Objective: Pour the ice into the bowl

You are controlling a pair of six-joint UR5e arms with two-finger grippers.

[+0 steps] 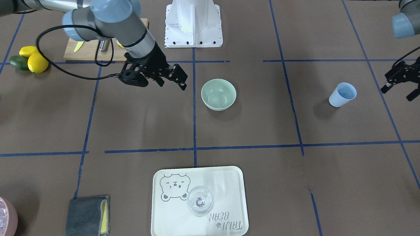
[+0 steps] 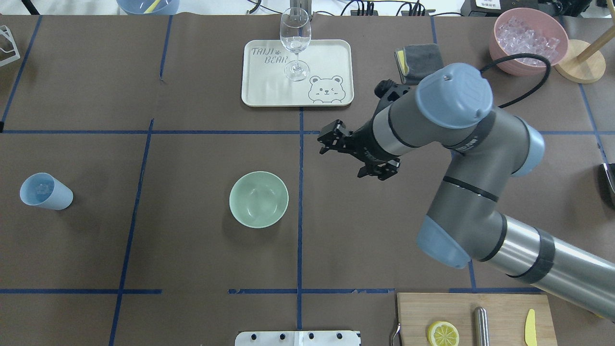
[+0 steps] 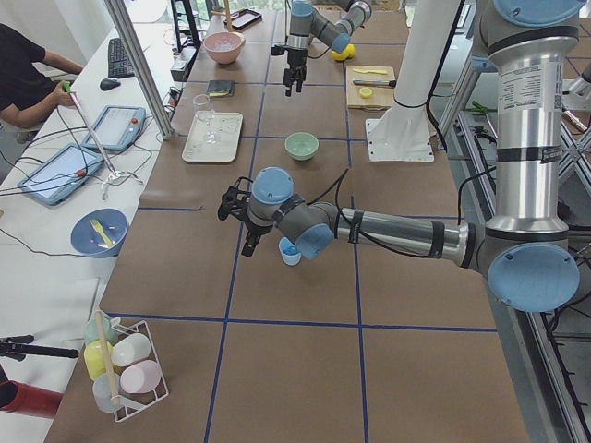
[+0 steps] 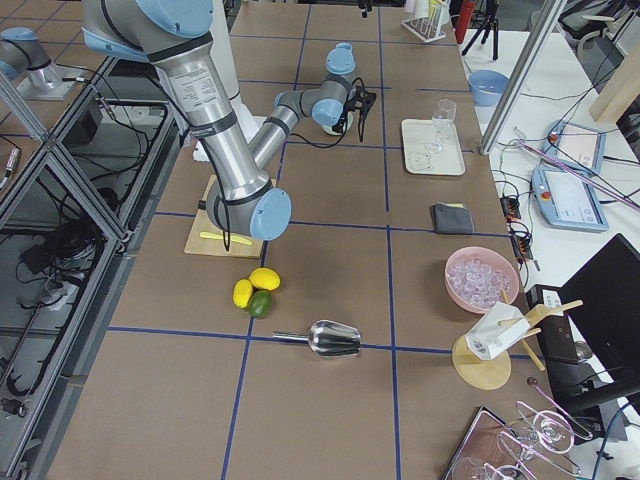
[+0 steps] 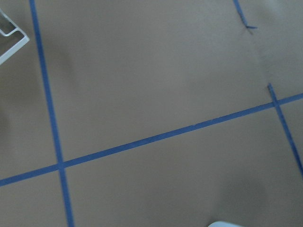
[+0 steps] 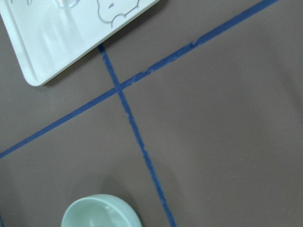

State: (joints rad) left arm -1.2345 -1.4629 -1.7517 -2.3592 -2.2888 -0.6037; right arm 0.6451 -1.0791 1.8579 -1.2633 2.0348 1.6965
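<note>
Picture edges cut off part of the left tool (image 1: 398,92) and the bowl (image 6: 101,213)

The brown desk (image 5: 142,71) fills the view, crossed by blue tape lines (image 5: 165,135): one long strip rises from lower left to right and meets an upright strip near the left edge, with shorter pieces at the right. A white frame corner (image 5: 9,40) shows at the upper left. A pale curved sliver (image 5: 225,224), too little to identify, touches the bottom edge.

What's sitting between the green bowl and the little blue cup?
Only bare brown table, crossed by one blue tape line. The overhead view shows it: no object stands between the bowl and the cup.
</note>
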